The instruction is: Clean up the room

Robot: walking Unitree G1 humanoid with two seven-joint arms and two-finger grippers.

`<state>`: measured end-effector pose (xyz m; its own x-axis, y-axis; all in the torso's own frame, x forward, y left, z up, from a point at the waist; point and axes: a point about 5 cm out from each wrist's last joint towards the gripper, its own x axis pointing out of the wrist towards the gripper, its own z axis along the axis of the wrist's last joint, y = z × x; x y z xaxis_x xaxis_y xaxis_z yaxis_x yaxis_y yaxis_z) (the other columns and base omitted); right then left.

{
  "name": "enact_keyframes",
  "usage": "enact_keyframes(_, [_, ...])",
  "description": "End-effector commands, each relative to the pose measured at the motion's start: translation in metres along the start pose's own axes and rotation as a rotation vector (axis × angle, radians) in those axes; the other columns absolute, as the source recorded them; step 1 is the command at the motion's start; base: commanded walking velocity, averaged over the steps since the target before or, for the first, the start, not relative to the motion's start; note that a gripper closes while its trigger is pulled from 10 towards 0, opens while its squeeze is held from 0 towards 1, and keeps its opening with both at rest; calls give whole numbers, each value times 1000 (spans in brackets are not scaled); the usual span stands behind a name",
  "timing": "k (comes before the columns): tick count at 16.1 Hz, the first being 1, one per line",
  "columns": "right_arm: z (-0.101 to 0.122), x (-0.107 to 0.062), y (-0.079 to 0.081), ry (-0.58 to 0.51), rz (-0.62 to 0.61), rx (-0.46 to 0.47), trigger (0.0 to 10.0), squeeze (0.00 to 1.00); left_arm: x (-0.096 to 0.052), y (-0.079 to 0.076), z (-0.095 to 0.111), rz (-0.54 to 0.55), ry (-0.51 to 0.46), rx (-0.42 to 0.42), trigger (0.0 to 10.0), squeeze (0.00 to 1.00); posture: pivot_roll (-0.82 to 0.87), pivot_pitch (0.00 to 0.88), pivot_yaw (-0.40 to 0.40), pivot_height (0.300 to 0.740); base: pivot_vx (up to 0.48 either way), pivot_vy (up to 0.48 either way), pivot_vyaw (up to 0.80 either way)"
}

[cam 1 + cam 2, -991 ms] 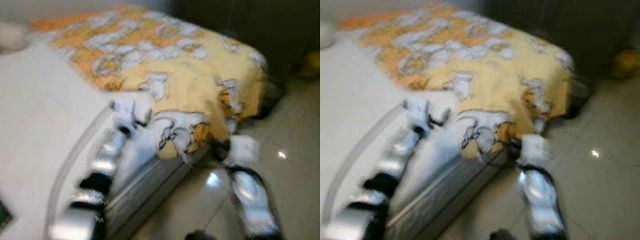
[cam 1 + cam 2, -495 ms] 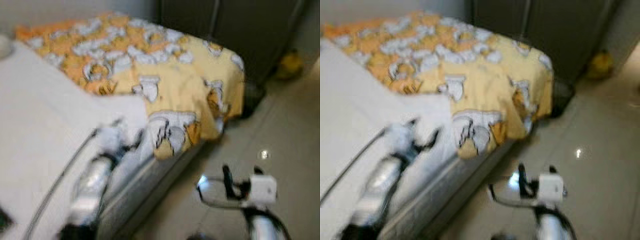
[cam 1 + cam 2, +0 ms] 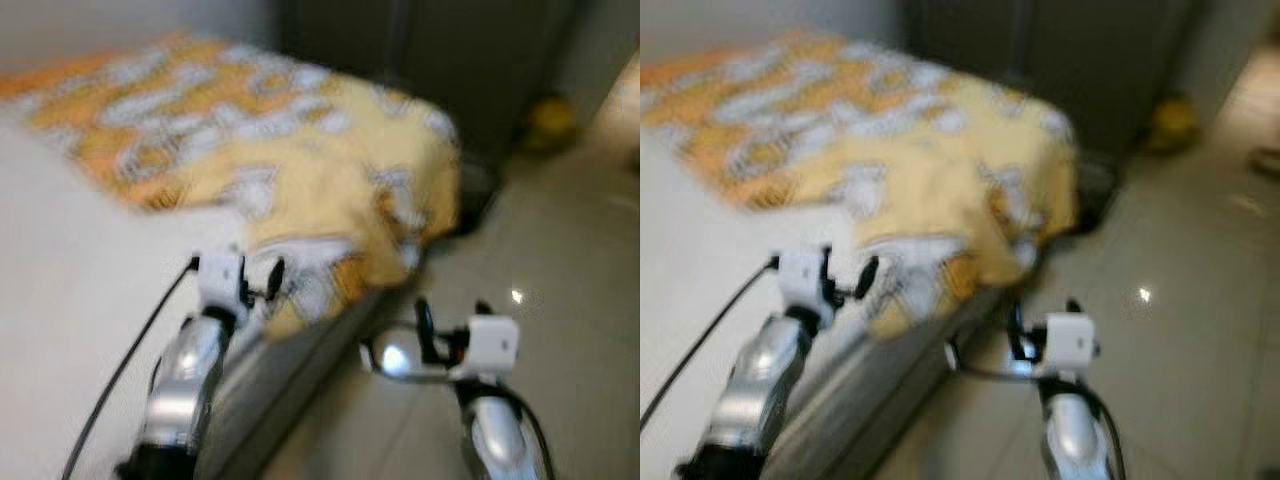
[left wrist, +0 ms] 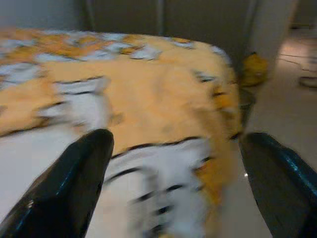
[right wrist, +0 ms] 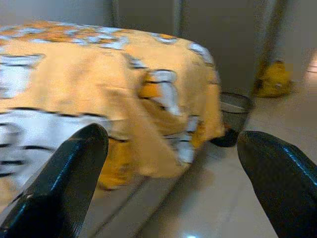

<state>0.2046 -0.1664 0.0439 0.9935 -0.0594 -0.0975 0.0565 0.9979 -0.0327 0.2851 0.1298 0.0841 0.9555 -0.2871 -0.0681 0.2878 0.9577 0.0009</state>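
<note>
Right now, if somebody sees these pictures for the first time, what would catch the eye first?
The yellow patterned blanket draped over the corner of the bed stands out most. Both grippers, left and right, are raised before it with fingers open. A dark wastebasket sits on the floor past the bed's corner.

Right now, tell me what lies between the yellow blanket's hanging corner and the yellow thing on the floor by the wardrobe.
A dark mesh wastebasket stands on the tiled floor between the yellow blanket and the yellow thing, seen best in the right wrist view.
</note>
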Motion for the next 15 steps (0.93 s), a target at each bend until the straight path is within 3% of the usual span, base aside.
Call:
enact_keyframes(1, [-1,2,-1,14,0,-3,10000,0,-1,5,2,30,-4,23,10000,0,-60,0,42,719,379,-292,0])
enact_keyframes(5, [-3,3,2,29,28,-5,10000,0,3,14,-3,82,32,32,10000,0,-68,0,41,719,385,-282,0])
enact_keyframes(8, [0,5,6,14,75,-21,10000,0,15,24,-7,153,87,9,10000,0,-76,0,37,719,460,0,0])
enact_keyframes(10, [0,3,8,22,103,-29,10000,0,24,22,-8,141,114,38,10000,0,-77,0,39,731,480,0,513])
enact_keyframes(15, [-9,-3,12,70,130,-12,10000,0,41,19,-1,151,113,18,10000,0,-87,0,53,740,480,0,426])
